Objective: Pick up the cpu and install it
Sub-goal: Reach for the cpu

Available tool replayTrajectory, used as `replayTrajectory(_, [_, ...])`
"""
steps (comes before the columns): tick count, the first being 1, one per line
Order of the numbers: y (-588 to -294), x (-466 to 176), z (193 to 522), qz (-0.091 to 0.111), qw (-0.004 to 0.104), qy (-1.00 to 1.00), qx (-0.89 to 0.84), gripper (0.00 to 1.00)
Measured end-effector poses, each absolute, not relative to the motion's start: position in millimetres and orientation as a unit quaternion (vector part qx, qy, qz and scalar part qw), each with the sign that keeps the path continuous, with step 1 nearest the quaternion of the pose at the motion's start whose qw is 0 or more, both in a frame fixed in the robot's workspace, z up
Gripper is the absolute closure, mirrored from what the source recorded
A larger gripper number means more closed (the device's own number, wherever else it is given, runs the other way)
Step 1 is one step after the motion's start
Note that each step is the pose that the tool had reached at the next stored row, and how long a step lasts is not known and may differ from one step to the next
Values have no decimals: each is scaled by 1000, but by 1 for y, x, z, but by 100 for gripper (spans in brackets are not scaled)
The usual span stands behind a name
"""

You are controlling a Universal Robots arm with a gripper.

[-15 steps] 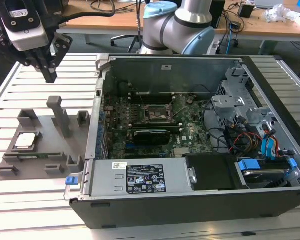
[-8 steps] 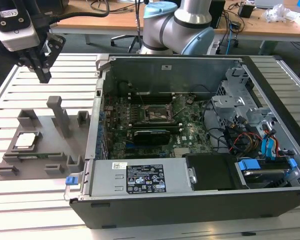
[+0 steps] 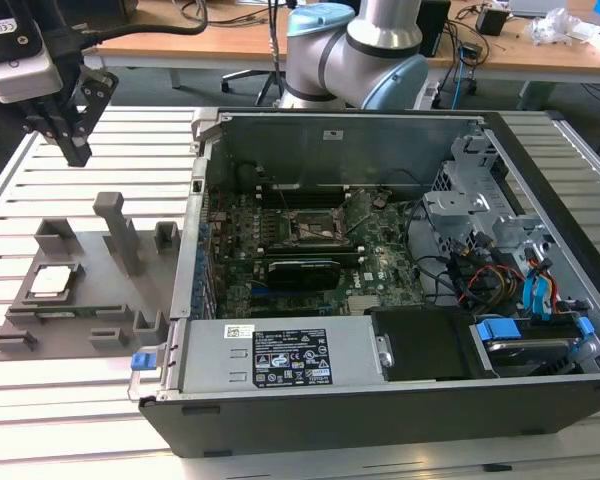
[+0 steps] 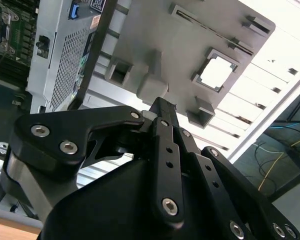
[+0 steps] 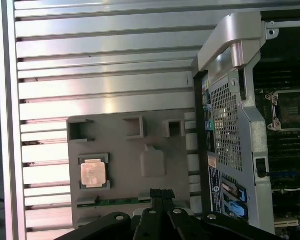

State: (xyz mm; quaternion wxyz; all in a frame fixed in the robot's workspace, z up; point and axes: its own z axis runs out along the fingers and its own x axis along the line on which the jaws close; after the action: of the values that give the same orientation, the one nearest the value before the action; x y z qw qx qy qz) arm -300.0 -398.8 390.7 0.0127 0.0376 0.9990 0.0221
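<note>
The cpu (image 3: 54, 281) is a small silvery square lying in a recess of the grey holder plate (image 3: 80, 310), outside the computer case on the exterior view's left. It shows in both wrist views (image 5: 93, 173) (image 4: 217, 73). My gripper (image 3: 73, 148) hangs well above the holder's far end, apart from the cpu, with its black fingers shut together and nothing between them (image 5: 162, 193) (image 4: 163, 106). The dark square socket frame (image 3: 311, 228) sits near the middle of the motherboard (image 3: 380, 262) inside the open case; it also shows in the first wrist view (image 5: 292, 109).
The open case's metal wall (image 3: 190, 260) rises between holder and motherboard. Grey posts (image 3: 118, 230) stand up from the holder. A black card (image 3: 302, 270), cables (image 3: 480, 280) and drive bays (image 3: 470, 210) crowd the case. The slatted metal table (image 3: 70, 420) lies around.
</note>
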Motion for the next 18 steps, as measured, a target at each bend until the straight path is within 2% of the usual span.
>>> replayTrajectory(18, [-399,-327,389,22,13,999,38,89])
